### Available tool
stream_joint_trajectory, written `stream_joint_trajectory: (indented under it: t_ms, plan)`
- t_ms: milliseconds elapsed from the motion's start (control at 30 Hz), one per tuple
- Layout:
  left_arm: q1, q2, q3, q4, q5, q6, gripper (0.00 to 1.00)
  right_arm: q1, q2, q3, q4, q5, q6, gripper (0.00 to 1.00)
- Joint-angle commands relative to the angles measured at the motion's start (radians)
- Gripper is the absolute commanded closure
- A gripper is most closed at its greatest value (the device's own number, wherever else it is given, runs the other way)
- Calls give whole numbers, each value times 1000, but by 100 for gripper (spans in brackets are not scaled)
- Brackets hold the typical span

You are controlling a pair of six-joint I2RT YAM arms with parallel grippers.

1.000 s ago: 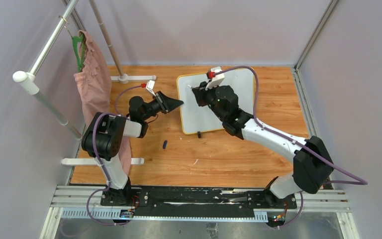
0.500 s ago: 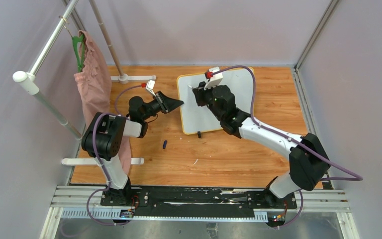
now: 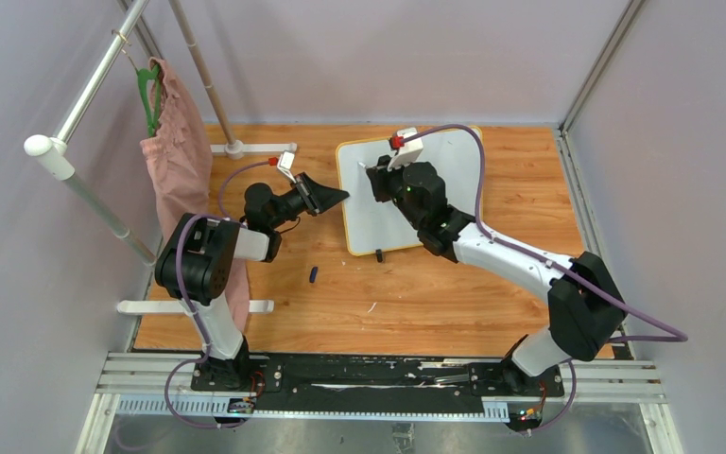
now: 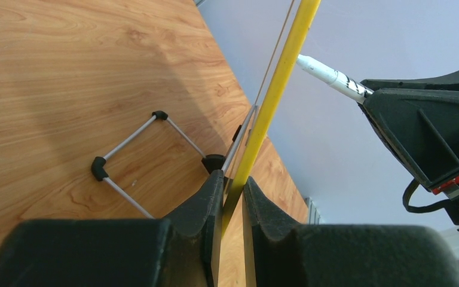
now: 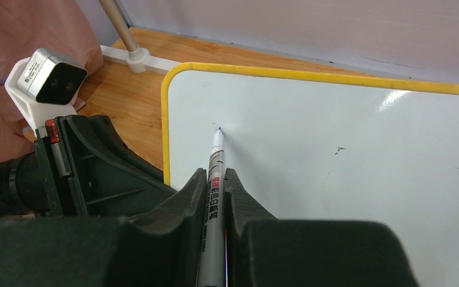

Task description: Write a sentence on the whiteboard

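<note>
Whiteboard (image 3: 367, 223) rim pinched in left gripper (image 4: 233, 182), marker (image 5: 216, 154) in right gripper (image 5: 215, 174) touching it

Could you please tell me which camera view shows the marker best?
The right wrist view: the marker runs out from between the fingers, its tip at the whiteboard. The left wrist view shows only its white end past the board's yellow rim; from the top external view, only its white tip end pokes out past the right gripper.

Left arm (image 3: 216, 326) and right arm (image 3: 515, 261) are both white tubes with chunky black joints, purple cables (image 3: 481, 180) looping off them, little white wrist cams (image 3: 411, 149) with red tabs.
</note>
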Motion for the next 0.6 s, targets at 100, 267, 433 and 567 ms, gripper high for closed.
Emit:
stream_joint_trajectory:
  t_ms: [100,267,433,567]
  plan:
    - [7,7,-5,63,7,-25,89,-10,-3,-2,-13,18,-10,100]
    - [7,4,-4,65,7,-26,89,-9,-16,-22,-19,10,-13,100]
    - [7,4,-6,68,7,-30,89,-10,-34,-52,-25,3,-10,100]
    - [7,4,-6,74,7,-33,89,-10,-49,-73,-29,2,-7,100]
